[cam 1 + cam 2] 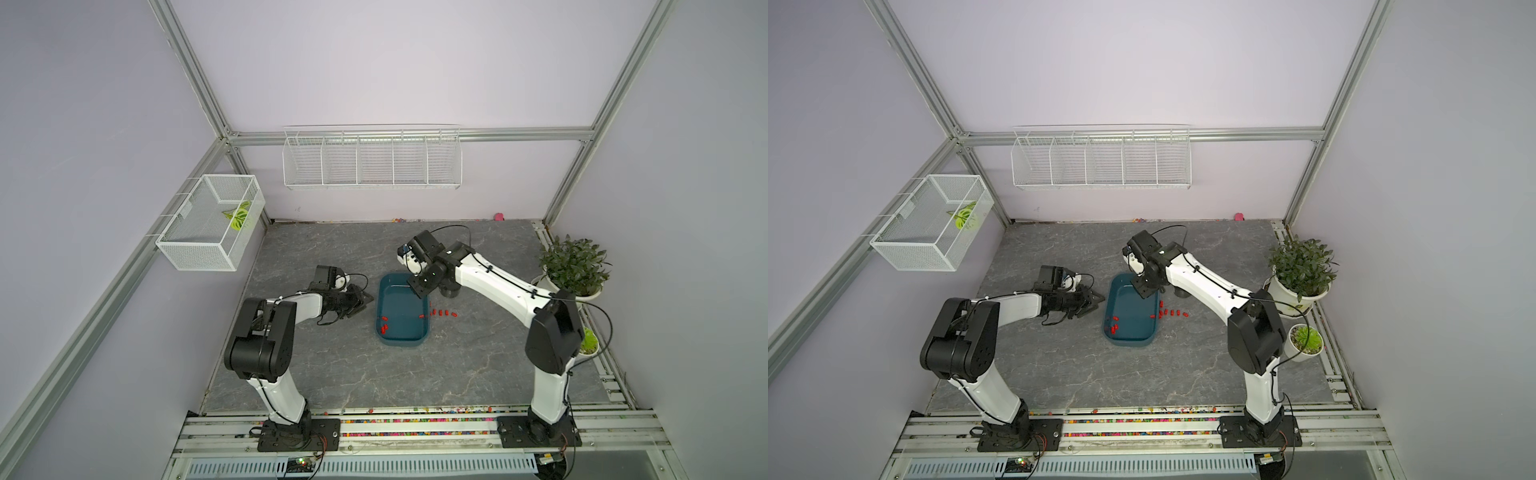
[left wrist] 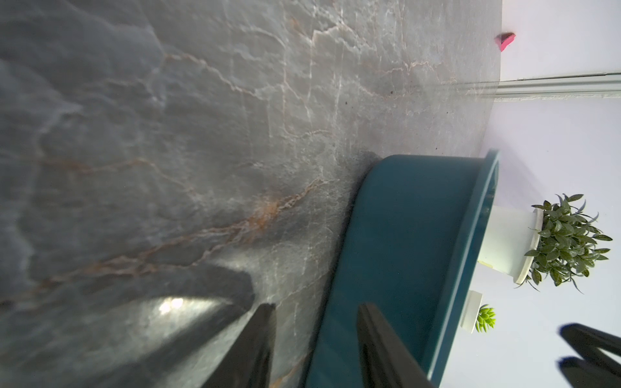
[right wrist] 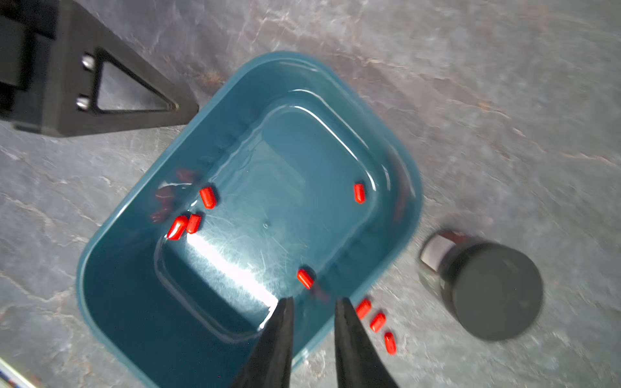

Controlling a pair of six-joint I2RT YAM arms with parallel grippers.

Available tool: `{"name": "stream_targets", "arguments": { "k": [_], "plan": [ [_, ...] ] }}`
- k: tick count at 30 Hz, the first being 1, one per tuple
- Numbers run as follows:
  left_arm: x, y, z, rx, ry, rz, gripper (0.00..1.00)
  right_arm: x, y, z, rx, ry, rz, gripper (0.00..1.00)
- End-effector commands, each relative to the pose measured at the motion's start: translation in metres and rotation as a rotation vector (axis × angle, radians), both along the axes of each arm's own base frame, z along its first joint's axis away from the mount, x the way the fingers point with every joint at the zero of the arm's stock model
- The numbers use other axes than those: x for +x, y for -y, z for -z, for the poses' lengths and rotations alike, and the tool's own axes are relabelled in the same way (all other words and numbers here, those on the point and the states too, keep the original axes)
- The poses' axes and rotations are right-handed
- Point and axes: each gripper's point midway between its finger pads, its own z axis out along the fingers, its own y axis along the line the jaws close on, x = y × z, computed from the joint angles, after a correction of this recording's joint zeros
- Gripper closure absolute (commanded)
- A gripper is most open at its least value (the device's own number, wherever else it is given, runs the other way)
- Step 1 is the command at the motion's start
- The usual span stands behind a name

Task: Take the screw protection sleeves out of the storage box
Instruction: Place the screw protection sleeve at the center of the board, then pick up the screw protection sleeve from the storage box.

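The teal storage box (image 1: 411, 338) (image 1: 1129, 341) lies at the table's middle. Several red screw protection sleeves (image 3: 208, 197) rest inside it, most near one corner (image 1: 384, 328). Others form a short row on the table (image 1: 442, 312) just outside its right wall, where four sleeves (image 3: 378, 321) are close by. My right gripper (image 3: 315, 300) (image 1: 419, 293) hangs open above that wall, nothing between its fingers. My left gripper (image 2: 316, 312) (image 1: 368, 301) is open beside the box's left wall (image 2: 403, 235), one fingertip (image 3: 188, 107) at the rim.
A black round canister (image 3: 494, 289) (image 1: 449, 291) stands just right of the box. Two potted plants (image 1: 573, 266) (image 1: 588, 343) line the right edge. White wire baskets hang on the back wall (image 1: 372, 160) and left wall (image 1: 212, 220). Multicoloured beads (image 1: 415, 422) fill the front rail.
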Motion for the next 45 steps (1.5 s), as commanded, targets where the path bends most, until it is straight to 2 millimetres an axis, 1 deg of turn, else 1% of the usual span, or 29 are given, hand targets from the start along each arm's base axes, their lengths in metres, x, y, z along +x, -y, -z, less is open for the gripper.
{"name": "stream_targets", "arguments": {
  "k": [1, 4, 8, 13, 18, 25, 33, 36, 45],
  "plan": [
    [0.003, 0.001, -0.007, -0.008, 0.033, 0.017, 0.54, 0.0, 0.001, 0.015, -0.113, -0.008, -0.028, 0.73],
    [0.003, 0.001, -0.006, -0.008, 0.032, 0.017, 0.54, 0.007, -0.005, 0.027, -0.173, -0.008, -0.035, 0.73],
    [0.003, 0.001, -0.006, -0.008, 0.033, 0.017, 0.54, 0.015, -0.006, 0.039, -0.231, -0.011, -0.034, 0.72],
    [0.003, 0.001, -0.006, -0.009, 0.033, 0.017, 0.54, 0.025, -0.002, 0.052, -0.295, -0.004, -0.026, 0.69],
    [0.003, 0.001, -0.005, -0.007, 0.03, 0.018, 0.54, 0.033, 0.004, 0.06, -0.344, 0.015, -0.009, 0.66],
    [0.003, 0.001, -0.006, -0.007, 0.03, 0.018, 0.54, 0.039, 0.005, 0.066, -0.337, 0.005, 0.002, 0.64],
    [0.003, 0.001, -0.005, -0.007, 0.028, 0.017, 0.54, 0.047, 0.008, 0.071, -0.306, -0.012, 0.016, 0.6],
    [0.003, 0.001, -0.005, -0.007, 0.027, 0.017, 0.54, 0.049, 0.007, 0.073, -0.298, -0.018, 0.016, 0.6],
    [0.003, 0.001, -0.005, -0.006, 0.025, 0.017, 0.54, 0.053, 0.006, 0.084, -0.287, -0.041, 0.012, 0.66]
  ]
}}
